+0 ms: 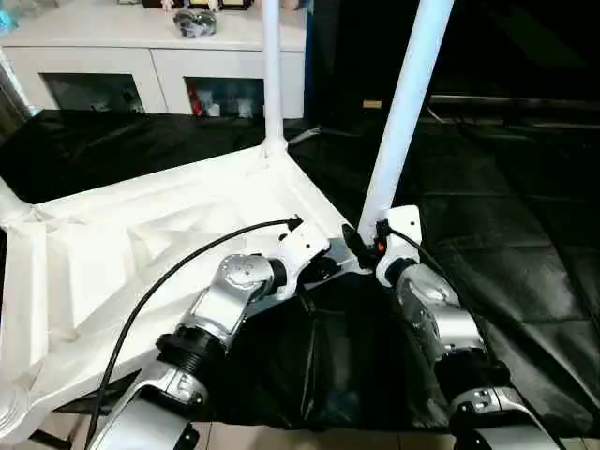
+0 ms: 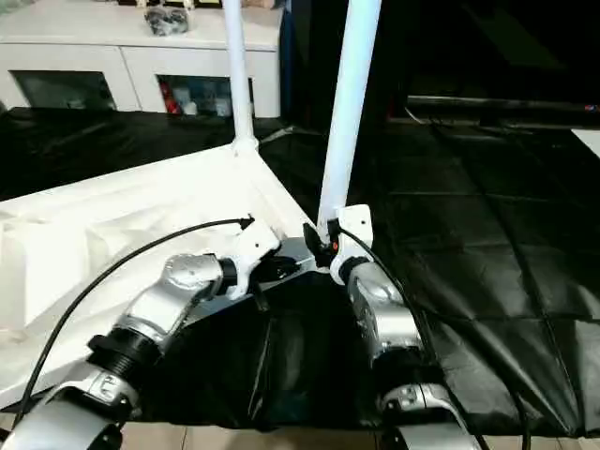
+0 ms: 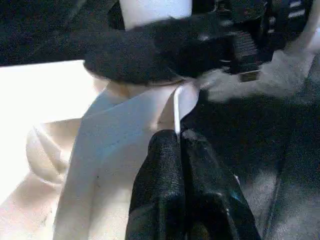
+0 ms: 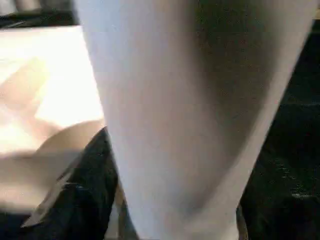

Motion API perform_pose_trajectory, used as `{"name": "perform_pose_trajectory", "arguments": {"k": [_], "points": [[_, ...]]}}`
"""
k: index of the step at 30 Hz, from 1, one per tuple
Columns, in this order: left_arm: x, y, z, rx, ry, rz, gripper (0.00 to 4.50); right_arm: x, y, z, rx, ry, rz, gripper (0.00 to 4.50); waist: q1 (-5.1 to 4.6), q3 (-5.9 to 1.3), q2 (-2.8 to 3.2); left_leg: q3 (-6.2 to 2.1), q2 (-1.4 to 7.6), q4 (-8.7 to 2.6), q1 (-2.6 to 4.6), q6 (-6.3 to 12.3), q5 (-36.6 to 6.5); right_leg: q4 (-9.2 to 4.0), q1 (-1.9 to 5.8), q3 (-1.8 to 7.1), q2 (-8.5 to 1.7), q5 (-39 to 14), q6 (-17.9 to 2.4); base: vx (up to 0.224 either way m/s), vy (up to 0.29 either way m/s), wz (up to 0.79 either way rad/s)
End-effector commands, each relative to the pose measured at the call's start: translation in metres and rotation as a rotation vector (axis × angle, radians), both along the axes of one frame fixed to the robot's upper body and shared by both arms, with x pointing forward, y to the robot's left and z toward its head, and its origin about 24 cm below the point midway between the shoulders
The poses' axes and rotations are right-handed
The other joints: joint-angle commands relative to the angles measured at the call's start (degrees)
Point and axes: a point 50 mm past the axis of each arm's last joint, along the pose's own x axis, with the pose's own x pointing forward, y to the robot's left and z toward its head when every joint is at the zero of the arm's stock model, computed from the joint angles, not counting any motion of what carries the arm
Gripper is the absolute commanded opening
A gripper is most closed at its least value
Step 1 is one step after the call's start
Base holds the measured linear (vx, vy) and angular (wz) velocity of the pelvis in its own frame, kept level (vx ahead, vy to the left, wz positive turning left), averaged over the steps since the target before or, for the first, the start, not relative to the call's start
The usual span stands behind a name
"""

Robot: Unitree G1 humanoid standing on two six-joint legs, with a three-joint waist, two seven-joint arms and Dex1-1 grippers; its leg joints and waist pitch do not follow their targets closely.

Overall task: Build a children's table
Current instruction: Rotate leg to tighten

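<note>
Children's table tabletop (image 1: pixel 141 234) lies upside down on black-draped work table (image 1: pixel 525 244), ribbed underside up, occupying robot's left half of the surface. Far leg (image 1: pixel 272 75) stands upright in far corner socket. Near leg (image 1: pixel 405 112) stands in near corner socket, leaning slightly, top cut off by pic edge. Stub of a 3rd leg (image 1: pixel 7 202) at far-left corner, mostly cropped.

L gripper (image 3: pixel 181 145): fingers pressed together, tabletop's thin rim between them, by the near socket. R gripper (image 1: pixel 361 246): at base of near leg, just above socket. One black finger (image 3: pixel 150 55) in L wrist view lies across the front of the leg, against it. Jaws stand wide, about leg's width; whether they actually clamp the leg — can't tell. In R wrist view the leg is very close, and its own fingers show on either side of it.

White cabinet (image 1: pixel 159 56) w/ glass doors behind table; contents small, blurred, not identifiable. Objs on its top cropped.
</note>
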Motion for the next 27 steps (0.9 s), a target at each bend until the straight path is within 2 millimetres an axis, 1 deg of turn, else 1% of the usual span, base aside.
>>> {"name": "perform_pose_trajectory", "arguments": {"k": [1,2,3,4,5,6,7,8,9,10,11,12,13,14,17,18,19,21,23,24,27], "points": [[-0.01,-0.016,0.007,-0.058,-0.02,-0.134,0.0,-0.01,0.019,-0.008,-0.01,0.048,0.167,3.57,0.32,-3.51,-0.48,1.06,-0.75,-3.63,-0.9,4.73,-11.94,-3.23,3.63,1.16,-0.65,-13.22,-12.55,0.0,0.0,0.0],[-0.01,-0.016,0.007,-0.058,-0.02,-0.134,0.0,-0.01,0.019,-0.008,-0.01,0.048,0.167,3.65,0.28,-3.49,-0.47,1.1,-0.73,-3.57,-0.88,4.85,-11.74,-3.18,3.6,1.19,-0.66,-12.69,-12.96,0.0,0.0,0.0],[-0.013,-0.009,0.006,-0.05,-0.01,-0.166,0.0,-0.011,0.007,-0.007,-0.045,0.054,0.239,3.67,0.27,-3.5,-0.49,1.16,-0.75,-3.54,-0.8,5.04,-11.53,-3.11,3.62,1.2,-0.61,-12.37,-13.55,0.0,0.0,0.0],[-0.013,-0.009,0.006,-0.05,-0.01,-0.166,0.0,-0.011,0.007,-0.007,-0.045,0.054,0.239,3.76,0.36,-3.55,-0.47,1.1,-0.69,-3.53,-0.8,5.17,-11.57,-3.05,3.74,1.14,-0.61,-12.17,-13.74,0.0,0.0,0.0],[-0.013,-0.007,0.006,-0.045,-0.007,-0.176,0.0,-0.012,0.003,-0.006,-0.054,0.055,0.265,3.76,0.24,-3.42,-0.42,1.17,-0.66,-3.55,-0.83,5.31,-11.68,-3.1,3.6,1.19,-0.59,-12.24,-13.91,0.0,0.0,0.0],[-0.014,-0.004,0.005,-0.039,-0.002,-0.186,0.0,-0.014,-0.001,-0.005,-0.054,0.066,0.318,3.76,0.23,-3.36,-0.42,1.17,-0.67,-3.57,-0.81,5.15,-12.36,-3.17,3.61,1.19,-0.64,-13.2,-13.79,0.0,0.0,0.0],[-0.014,-0.004,0.005,-0.039,-0.002,-0.186,0.0,-0.014,-0.001,-0.005,-0.054,0.066,0.318,3.76,0.28,-3.34,-0.52,1.2,-0.68,-3.55,-0.72,5.31,-12.9,-3.26,3.61,1.21,-0.62,-13.93,-13.71,0.0,0.0,0.0],[-0.015,0.002,0.005,-0.027,0.013,-0.21,0.0,-0.02,-0.012,-0.001,-0.061,0.075,0.432,3.76,0.3,-3.33,-0.44,1.19,-0.63,-3.57,-0.7,5.33,-13.13,-3.29,3.59,1.23,-0.64,-14.09,-13.73,0.0,0.0,0.0],[-0.015,0.004,0.004,-0.025,0.017,-0.218,0.0,-0.022,-0.015,0.0,-0.062,0.08,0.465,3.76,0.43,-3.33,-0.51,1.13,-0.61,-3.55,-0.7,5.57,-13.46,-3.3,3.71,1.18,-0.59,-14.44,-13.49,0.0,0.0,0.0],[-0.016,0.007,0.004,-0.019,0.027,-0.233,0.0,-0.025,-0.018,0.001,-0.074,0.088,0.525,3.76,0.44,-3.3,-0.47,1.16,-0.5,-3.55,-0.7,5.78,-13.61,-3.28,3.55,1.25,-0.66,-14.4,-13.72,0.0,0.0,0.0],[-0.016,0.009,0.004,-0.014,0.033,-0.243,0.0,-0.027,-0.021,0.001,-0.082,0.097,0.567,3.76,0.59,-3.28,-0.56,1.21,-0.51,-3.55,-0.61,5.79,-13.68,-3.41,3.58,1.21,-0.62,-14.61,-13.73,0.0,0.0,0.0],[-0.016,0.012,0.004,-0.007,0.039,-0.255,0.0,-0.031,-0.023,0.002,-0.087,0.111,0.629,3.76,0.79,-3.3,-0.6,1.18,-0.55,-3.49,-0.69,5.9,-13.43,-3.28,3.68,1.22,-0.6,-14.55,-13.65,0.0,0.0,0.0],[-0.016,0.012,0.004,-0.007,0.039,-0.255,0.0,-0.031,-0.023,0.002,-0.087,0.111,0.629,3.76,0.99,-3.18,-0.54,1.23,-0.46,-3.57,-0.63,5.94,-13.64,-3.36,3.5,1.27,-0.67,-15.21,-13.6,0.0,0.0,0.0],[-0.016,0.013,0.005,-0.005,0.04,-0.259,0.0,-0.032,-0.024,0.003,-0.088,0.115,0.65,3.52,1.11,-3.23,-0.55,1.22,-0.42,-3.55,-0.59,5.78,-13.51,-3.34,3.49,1.28,-0.71,-15.27,-13.54,0.0,0.0,0.0],[-0.014,0.017,0.007,0.006,0.038,-0.266,0.0,-0.037,-0.025,0.005,-0.085,0.14,0.733,3.39,1.53,-3.21,-0.61,1.19,-0.4,-3.6,-0.51,5.26,-13.07,-3.27,3.57,1.26,-0.65,-15.41,-13.53,0.0,0.0,0.0],[-0.014,0.017,0.007,0.008,0.037,-0.267,0.0,-0.039,-0.025,0.004,-0.088,0.147,0.755,3.28,1.66,-3.23,-0.51,1.25,-0.31,-3.57,-0.32,5.15,-13.29,-3.28,3.38,1.29,-0.65,-15.3,-13.68,0.0,0.0,0.0],[-0.013,0.018,0.007,0.007,0.038,-0.268,0.0,-0.04,-0.025,0.004,-0.09,0.153,0.768,3.07,1.69,-3.23,-0.57,1.26,-0.3,-3.56,-0.34,5.12,-13.24,-3.24,3.4,1.3,-0.65,-15.04,-13.81,0.0,0.0,0.0],[-0.013,0.019,0.008,0.008,0.042,-0.272,0.0,-0.042,-0.025,0.003,-0.106,0.169,0.802,3.03,1.89,-3.31,-0.63,1.22,-0.35,-3.54,-0.52,5.02,-12.42,-3.05,3.56,1.28,-0.71,-14.28,-13.89,0.0,0.0,0.0],[-0.013,0.019,0.008,0.008,0.044,-0.278,0.0,-0.044,-0.025,0.002,-0.111,0.178,0.828,2.99,1.98,-3.38,-0.65,1.23,-0.37,-3.46,-0.48,5.08,-11.96,-3.0,3.57,1.27,-0.72,-13.93,-13.99,0.0,0.0,0.0],[-0.014,0.02,0.009,0.007,0.047,-0.283,0.0,-0.045,-0.025,0.001,-0.114,0.186,0.846,2.82,2.02,-3.34,-0.61,1.22,-0.4,-3.47,-0.57,5.07,-11.83,-2.99,3.61,1.27,-0.72,-13.86,-13.98,0.0,0.0,0.0],[-0.015,0.021,0.008,0.007,0.054,-0.291,0.0,-0.048,-0.024,0.0,-0.113,0.197,0.865,2.71,2.1,-3.38,-0.6,1.24,-0.39,-3.43,-0.5,5.12,-11.48,-2.93,3.61,1.26,-0.69,-13.26,-14.09,0.0,0.0,0.0]]}}
